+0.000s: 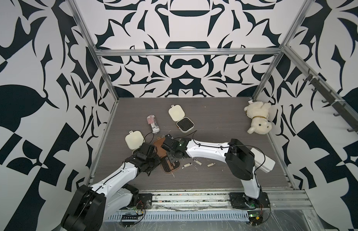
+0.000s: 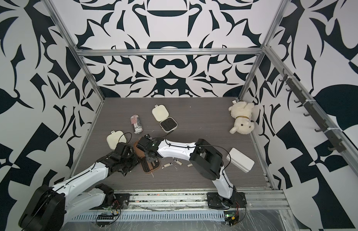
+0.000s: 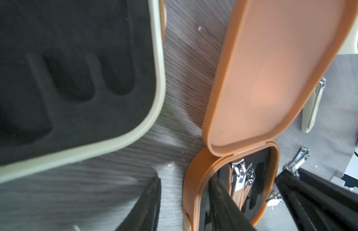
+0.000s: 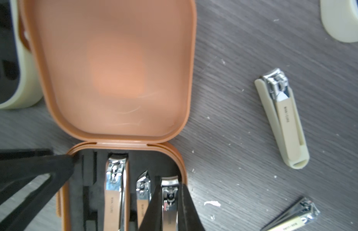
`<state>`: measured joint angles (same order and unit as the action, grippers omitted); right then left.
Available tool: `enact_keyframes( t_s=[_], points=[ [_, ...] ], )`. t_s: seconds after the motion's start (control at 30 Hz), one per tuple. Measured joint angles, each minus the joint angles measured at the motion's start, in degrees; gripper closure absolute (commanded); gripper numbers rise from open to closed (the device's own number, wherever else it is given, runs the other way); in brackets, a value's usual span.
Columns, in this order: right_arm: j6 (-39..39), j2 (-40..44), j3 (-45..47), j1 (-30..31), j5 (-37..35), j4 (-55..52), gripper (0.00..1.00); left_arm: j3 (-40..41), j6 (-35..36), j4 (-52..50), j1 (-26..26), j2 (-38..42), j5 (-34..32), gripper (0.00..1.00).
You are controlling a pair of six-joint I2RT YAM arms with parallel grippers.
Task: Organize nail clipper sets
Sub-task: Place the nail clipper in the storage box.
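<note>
we find the brown case (image 4: pixel 114 80) open near the table's front-left, three clippers seated. right gripper (image 4: pixel 170 210) pinches the third clipper (image 4: pixel 169 200); left gripper (image 3: pixel 244 200) steadies the base, grip unclear. next: release, fetch cream clipper (image 4: pixel 284 120).

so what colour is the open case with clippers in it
Brown case, clearest in the right wrist view.

Both arms crowd brown case (image 1: pixel 158 148), loose clippers (image 1: pixel 198 161) beside, far table (image 1: pixel 214 112) open
</note>
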<state>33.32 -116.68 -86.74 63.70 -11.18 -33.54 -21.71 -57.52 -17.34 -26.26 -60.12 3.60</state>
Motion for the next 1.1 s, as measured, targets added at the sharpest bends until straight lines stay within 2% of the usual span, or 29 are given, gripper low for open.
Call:
enact_keyframes(
  t_s=[1.1],
  points=[
    [1.1,0.0,2.0,0.6,0.1,2.9,0.96,0.9,-0.1,0.4,0.0,1.1,0.0,0.59]
  ],
)
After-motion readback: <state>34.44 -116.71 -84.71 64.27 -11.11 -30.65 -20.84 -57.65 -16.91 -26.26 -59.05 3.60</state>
